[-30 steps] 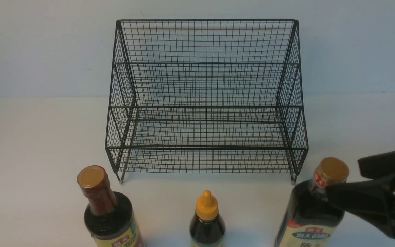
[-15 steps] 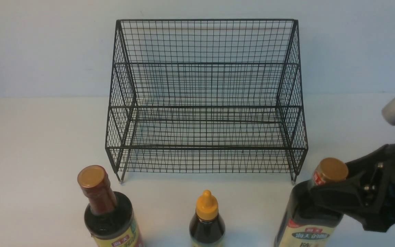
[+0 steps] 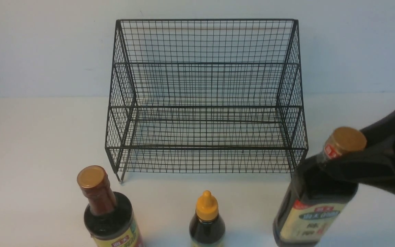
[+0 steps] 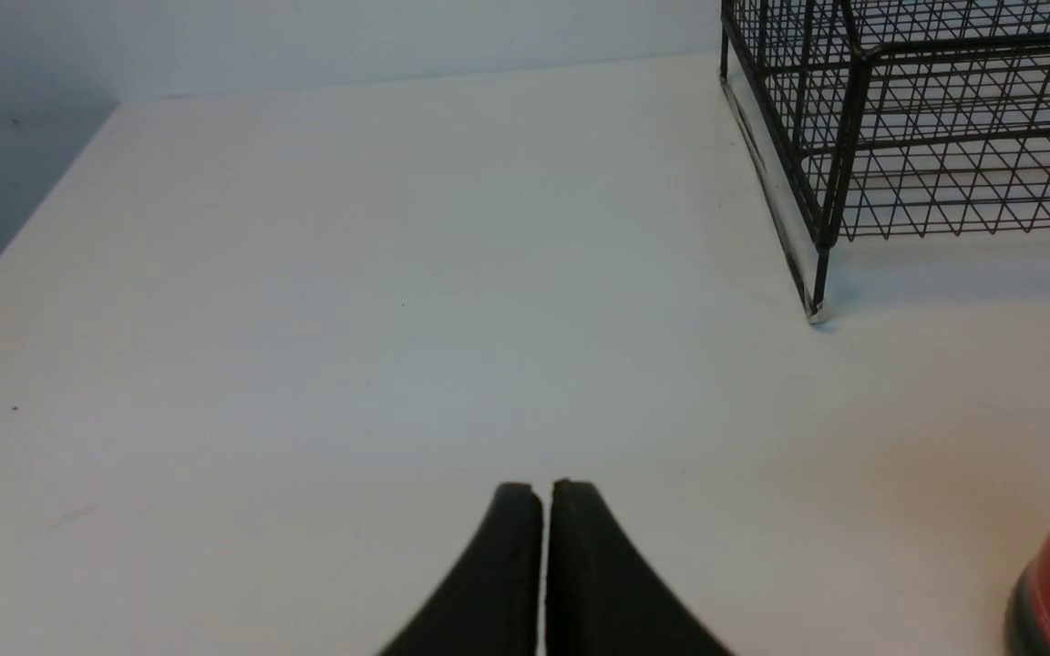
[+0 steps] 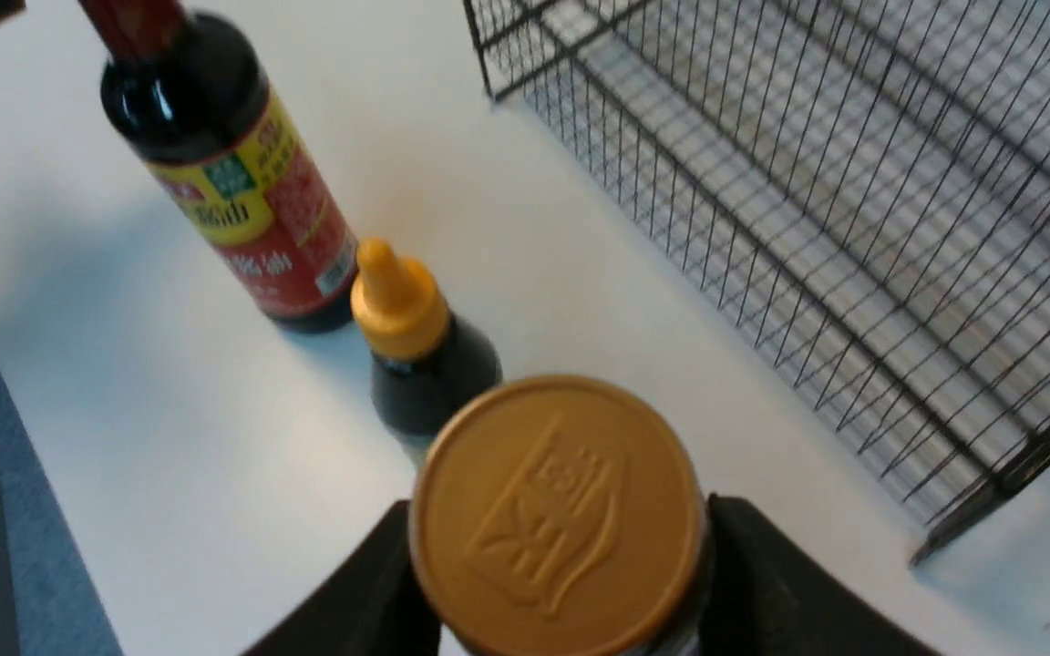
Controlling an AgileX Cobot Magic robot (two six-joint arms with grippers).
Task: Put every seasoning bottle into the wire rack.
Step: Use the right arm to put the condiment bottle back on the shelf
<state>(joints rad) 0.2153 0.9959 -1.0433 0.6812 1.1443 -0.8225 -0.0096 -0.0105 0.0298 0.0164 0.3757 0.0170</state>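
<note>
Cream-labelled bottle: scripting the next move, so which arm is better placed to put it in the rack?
Right. Its jaws clamp the cream-labelled bottle below the cap, beside the wire rack; the left jaws are shut on nothing.

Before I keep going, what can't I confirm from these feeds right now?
- Held cream-labelled bottle: base cut off by the front view's bottom edge; its own cap hides the body in the right wrist view, so clearance underneath is unknown.
- Right fingers: contact with the bottle hidden under that cap.
- Red-labelled bottle and small yellow-nozzle bottle: bases cut off, front view.
- Wire rack: near right foot hidden behind the held bottle, front view.
</note>
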